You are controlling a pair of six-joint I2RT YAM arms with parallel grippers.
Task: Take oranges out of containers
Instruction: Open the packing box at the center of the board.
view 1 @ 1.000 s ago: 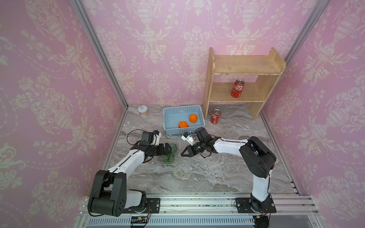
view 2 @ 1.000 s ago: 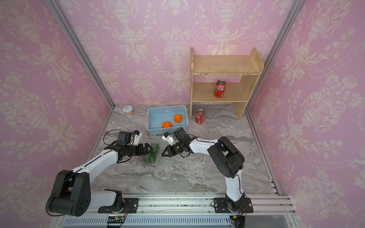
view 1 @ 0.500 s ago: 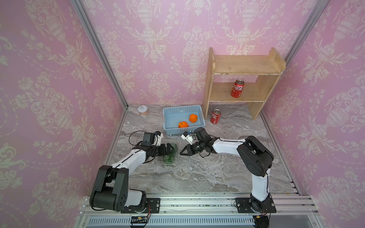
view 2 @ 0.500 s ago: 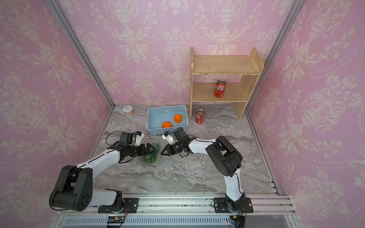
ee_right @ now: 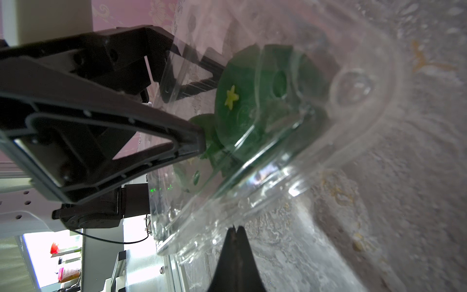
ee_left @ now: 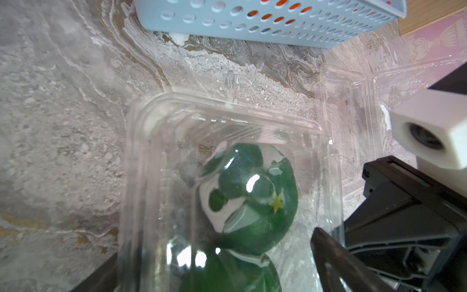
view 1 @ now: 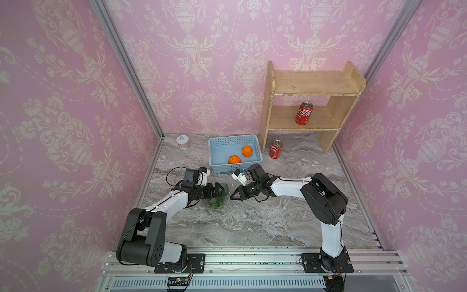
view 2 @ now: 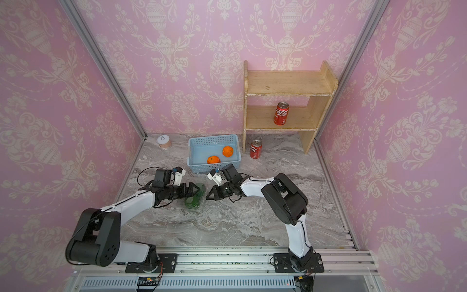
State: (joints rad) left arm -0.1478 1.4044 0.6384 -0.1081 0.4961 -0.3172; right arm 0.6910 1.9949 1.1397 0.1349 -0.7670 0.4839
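Observation:
A clear container [view 1: 219, 200] lies on the marble with two dark green oranges [ee_left: 252, 199] [ee_left: 227, 273] inside, lid down. My left gripper [view 1: 219, 189] straddles it, one finger on each long side, still open; the right wrist view shows a fingertip [ee_right: 199, 141] pressed to its wall. My right gripper [view 1: 231, 197] is shut, and its tips [ee_right: 236, 228] touch the container's rim [ee_right: 192, 242]. Two bright oranges [view 1: 234, 159] [view 1: 247, 151] sit in the blue basket [view 1: 235, 140]. A second clear container [ee_left: 353, 96] lies empty beside the first.
The wooden shelf [view 1: 313, 83] stands at the back right with a red can [view 1: 303, 113] on it. Another can [view 1: 275, 149] stands on the floor beside it. A small round jar [view 1: 182, 141] sits in the back left corner.
The left arm has shifted slightly and the container with it. The right gripper has stayed shut at the container's edge, almost still.

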